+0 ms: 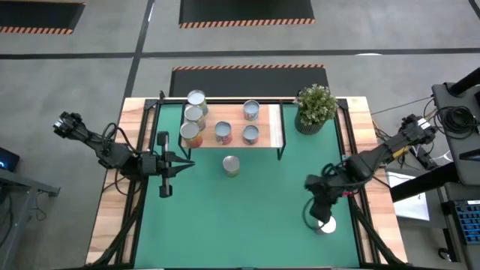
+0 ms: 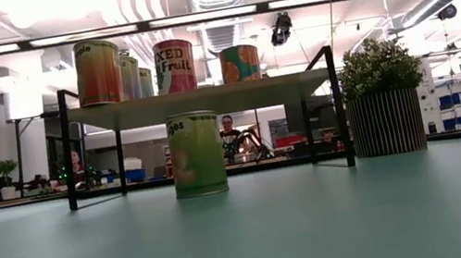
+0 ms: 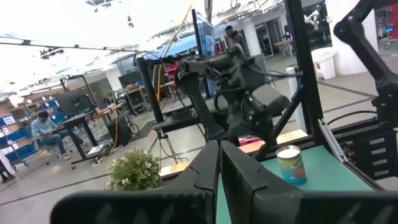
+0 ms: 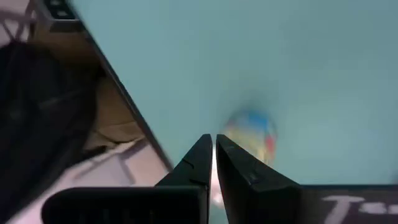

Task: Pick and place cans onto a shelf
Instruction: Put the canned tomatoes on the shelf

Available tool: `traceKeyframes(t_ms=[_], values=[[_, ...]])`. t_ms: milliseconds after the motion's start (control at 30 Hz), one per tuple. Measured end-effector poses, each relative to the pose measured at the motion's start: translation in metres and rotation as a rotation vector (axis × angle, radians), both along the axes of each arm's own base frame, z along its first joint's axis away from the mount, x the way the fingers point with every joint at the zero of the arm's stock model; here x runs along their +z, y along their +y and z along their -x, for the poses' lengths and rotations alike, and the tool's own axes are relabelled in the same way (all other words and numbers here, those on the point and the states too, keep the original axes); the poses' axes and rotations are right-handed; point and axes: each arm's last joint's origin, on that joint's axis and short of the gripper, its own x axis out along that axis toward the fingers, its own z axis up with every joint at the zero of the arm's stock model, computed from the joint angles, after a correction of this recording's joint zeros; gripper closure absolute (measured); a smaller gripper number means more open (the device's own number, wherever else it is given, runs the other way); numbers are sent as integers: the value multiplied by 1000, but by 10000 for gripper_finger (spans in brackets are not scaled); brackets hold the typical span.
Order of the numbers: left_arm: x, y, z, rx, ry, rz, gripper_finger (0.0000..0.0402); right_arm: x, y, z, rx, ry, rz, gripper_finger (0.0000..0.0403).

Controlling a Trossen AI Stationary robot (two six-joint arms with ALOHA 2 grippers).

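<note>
Here, working from your left, the left gripper (image 1: pixel 166 187) hangs over the left side of the green mat (image 1: pixel 247 217), just in front of the shelf's left end, with its fingers (image 3: pixel 205 171) pressed together and nothing between them; it looks parked, kept high and clear so the other arm has the mat to itself. Next comes the shelf (image 1: pixel 274 126), standing along the far edge of the mat with six cans (image 1: pixel 196 100) already on its board: three packed at the left end and three more in the middle, which leaves the right end bare, and that gap reads as the obvious place for the next can. Just in front of the shelf, a green-labelled can (image 2: pixel 196 153) stands upright on the mat, apart from the shelf legs and not touched by either arm. At the far right corner sits the potted plant (image 1: pixel 316 107), beside the shelf's right end, so any approach to that bare end wants care. Last, the right gripper (image 1: pixel 324 214) is bent down near the front right of the mat, directly above a loose can (image 4: pixel 252 134) with a blue, yellow and red label. Its jaws are closed tight, tip against tip, and hold nothing; you would need to spread them before they could take that can.
</note>
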Motion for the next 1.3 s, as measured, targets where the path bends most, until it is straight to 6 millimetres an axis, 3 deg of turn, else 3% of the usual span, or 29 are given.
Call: traceKeyframes(t_ms=[267,500,767,967,1300], values=[[3,0,0,2,-18,-4,402,-4,27,32,-269,333,-166,390],[2,0,0,3,-8,-17,402,0,37,32,-367,316,39,390],[1,0,0,6,2,-45,402,-4,47,21,-350,336,98,380],[3,0,1,6,-5,-41,402,-14,53,15,-343,357,138,306],[2,0,0,3,-1,-21,402,-25,60,9,-389,443,149,103]])
